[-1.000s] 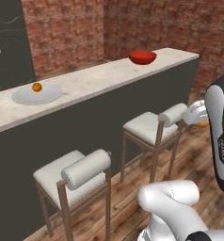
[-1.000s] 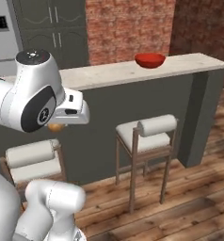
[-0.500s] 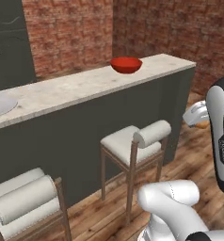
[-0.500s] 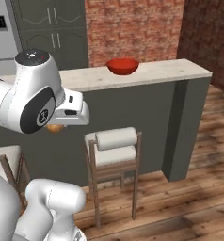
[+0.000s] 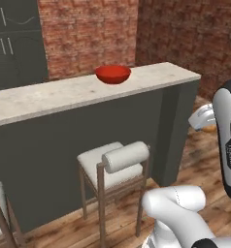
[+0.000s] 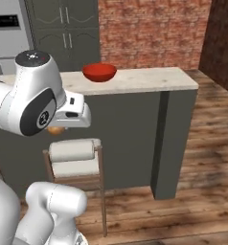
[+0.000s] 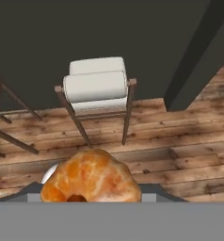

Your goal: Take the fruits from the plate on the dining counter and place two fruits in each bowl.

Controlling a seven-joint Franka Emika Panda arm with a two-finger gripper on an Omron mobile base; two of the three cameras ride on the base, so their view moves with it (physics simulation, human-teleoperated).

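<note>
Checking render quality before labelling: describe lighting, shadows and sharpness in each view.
Left base view: even, soft light, a faint sheen on the red bowl, no hard shadows. Right base view: the same flat light, the dining counter front dark. Hand view: the croissant in the gripper looms large and soft-edged; stool legs cast shadows on the floor.

Red bowl [image 5: 113, 74] sits on the beige worktop [image 5: 49, 97], white-cushioned stool [image 5: 115, 167] below, brick wall [image 5: 88, 34] behind.
</note>
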